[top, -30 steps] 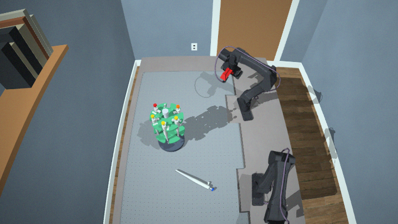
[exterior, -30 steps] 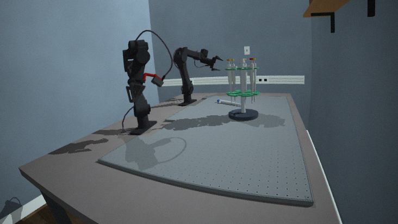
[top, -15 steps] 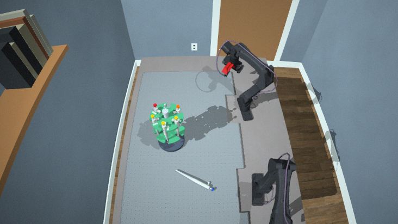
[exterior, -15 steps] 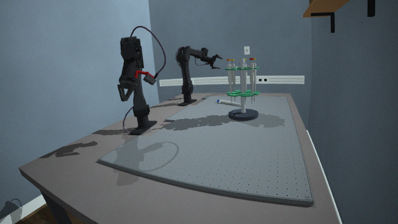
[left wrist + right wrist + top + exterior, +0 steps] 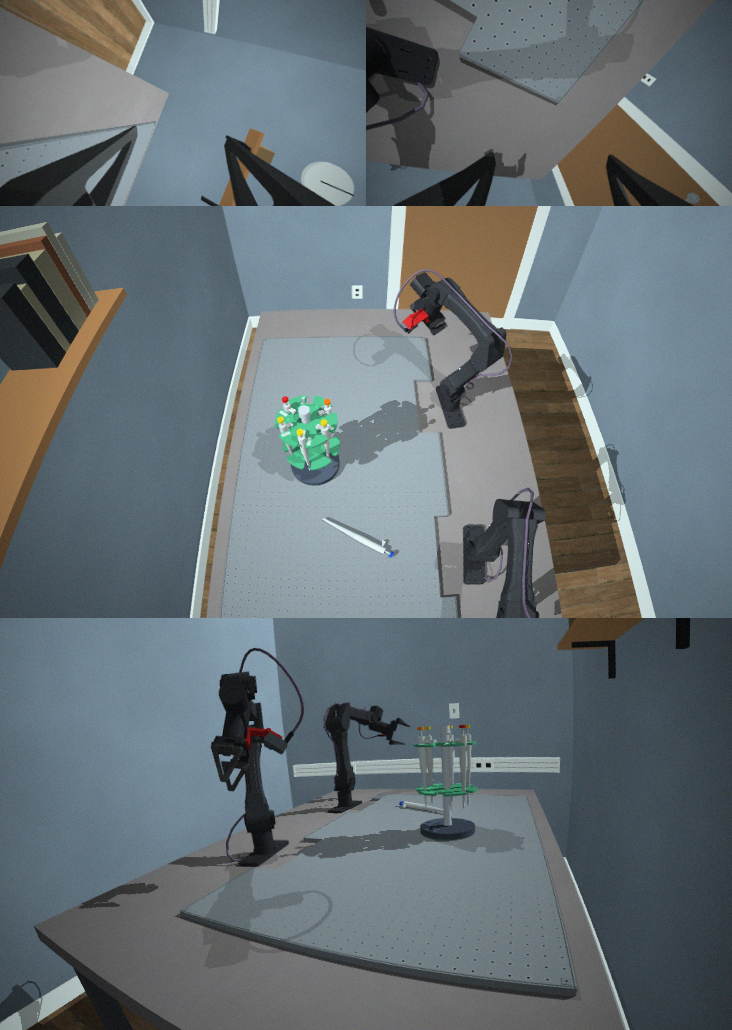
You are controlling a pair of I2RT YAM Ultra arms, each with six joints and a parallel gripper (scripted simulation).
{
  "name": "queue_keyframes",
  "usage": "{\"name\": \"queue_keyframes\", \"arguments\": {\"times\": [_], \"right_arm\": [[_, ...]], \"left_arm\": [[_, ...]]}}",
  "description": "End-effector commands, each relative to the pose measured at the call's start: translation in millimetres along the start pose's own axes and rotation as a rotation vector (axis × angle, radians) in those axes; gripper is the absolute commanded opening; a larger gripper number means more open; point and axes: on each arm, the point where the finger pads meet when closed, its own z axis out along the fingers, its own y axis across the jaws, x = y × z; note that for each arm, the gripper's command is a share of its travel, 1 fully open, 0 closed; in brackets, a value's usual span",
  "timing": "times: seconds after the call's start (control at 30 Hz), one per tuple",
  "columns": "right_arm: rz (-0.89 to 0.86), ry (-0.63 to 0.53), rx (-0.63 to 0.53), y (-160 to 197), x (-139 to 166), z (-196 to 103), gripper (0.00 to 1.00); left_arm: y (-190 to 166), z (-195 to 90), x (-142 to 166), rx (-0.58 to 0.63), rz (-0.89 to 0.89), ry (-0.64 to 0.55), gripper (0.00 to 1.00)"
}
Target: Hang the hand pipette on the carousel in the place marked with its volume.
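Note:
A white hand pipette (image 5: 358, 536) (image 5: 424, 807) with a blue push button (image 5: 390, 554) (image 5: 401, 803) lies on the perforated bench mat, its narrow end toward the carousel. The carousel (image 5: 315, 476) (image 5: 447, 824) stands upright with green tiers on a dark round base. Several pipettes with red, orange and yellow buttons hang around its head. Volume prints cannot be read. My left gripper (image 5: 404, 734) (image 5: 182, 135) is open and empty, high above the bench. My right gripper (image 5: 550, 159) (image 5: 228, 784) is open and empty, raised near the bench end by the door, away from the carousel.
The grey mat (image 5: 276, 564) (image 5: 409, 925) has a stepped edge toward the arm bases. A wooden shelf (image 5: 56, 380) with books is on the wall beyond the bench's far long side. The carousel stands between the loose pipette and the door end.

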Motion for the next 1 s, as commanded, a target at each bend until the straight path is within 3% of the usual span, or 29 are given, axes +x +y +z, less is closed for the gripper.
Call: {"name": "queue_keyframes", "arguments": {"times": [0.0, 0.33, 0.53, 0.97], "right_arm": [[0.134, -0.026, 0.000, -2.8, -7.3, -13.7, 1.00], [0.496, -0.098, 0.097, -4.7, -7.1, -39.9, 1.00], [0.631, -0.107, 0.086, -11.1, -7.6, -46.7, 1.00], [1.091, -0.281, 0.158, -13.0, -11.1, -92.3, 1.00]], "left_arm": [[-11.8, -4.5, -0.5, 0.017, 0.026, 0.002, 1.00], [-11.8, -4.5, -0.5, 0.017, 0.026, 0.002, 1.00], [-11.8, -4.5, -0.5, 0.017, 0.026, 0.002, 1.00], [-11.8, -4.5, -0.5, 0.017, 0.026, 0.002, 1.00]]}}
